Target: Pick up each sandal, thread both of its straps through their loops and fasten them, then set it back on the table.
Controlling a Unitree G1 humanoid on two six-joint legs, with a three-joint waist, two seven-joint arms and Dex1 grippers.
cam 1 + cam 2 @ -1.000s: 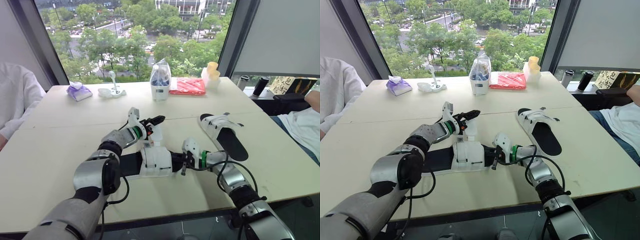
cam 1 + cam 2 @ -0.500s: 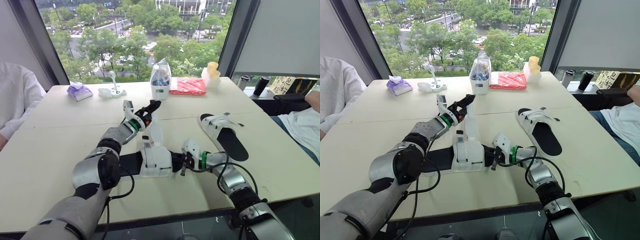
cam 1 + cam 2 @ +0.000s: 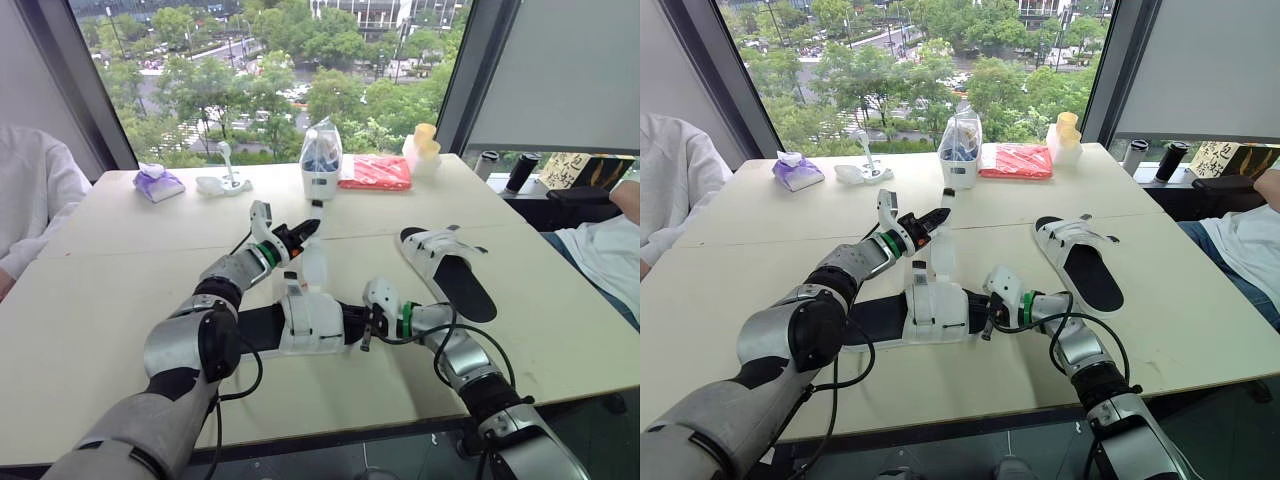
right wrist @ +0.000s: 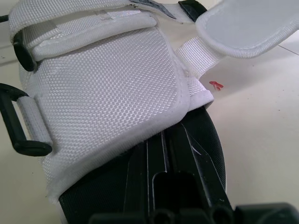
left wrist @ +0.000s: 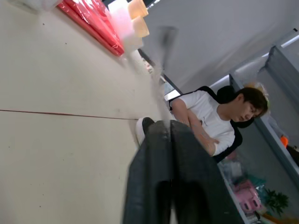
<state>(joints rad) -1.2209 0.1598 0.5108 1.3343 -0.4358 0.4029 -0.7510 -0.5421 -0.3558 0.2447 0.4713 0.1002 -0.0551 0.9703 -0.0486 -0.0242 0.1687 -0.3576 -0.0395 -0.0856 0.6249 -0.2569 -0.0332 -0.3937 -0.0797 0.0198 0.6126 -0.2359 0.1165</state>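
The sandal point(image 3: 312, 322) is lying mid-frame on the tabletop point(image 3: 100, 300). The left gripper point(image 3: 308, 228), jaws clenched, is lifting its soft, floppy strap point(image 3: 316, 262). The right gripper point(image 3: 352, 320), jaws shut against the stiffer black sole, is bracing it. Holding the strap near its tip is probably giving the best control.

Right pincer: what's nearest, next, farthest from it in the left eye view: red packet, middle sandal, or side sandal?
1. Middle sandal, right by the right pincer.
2. Side sandal, ahead, to the right.
3. Red packet, far back.
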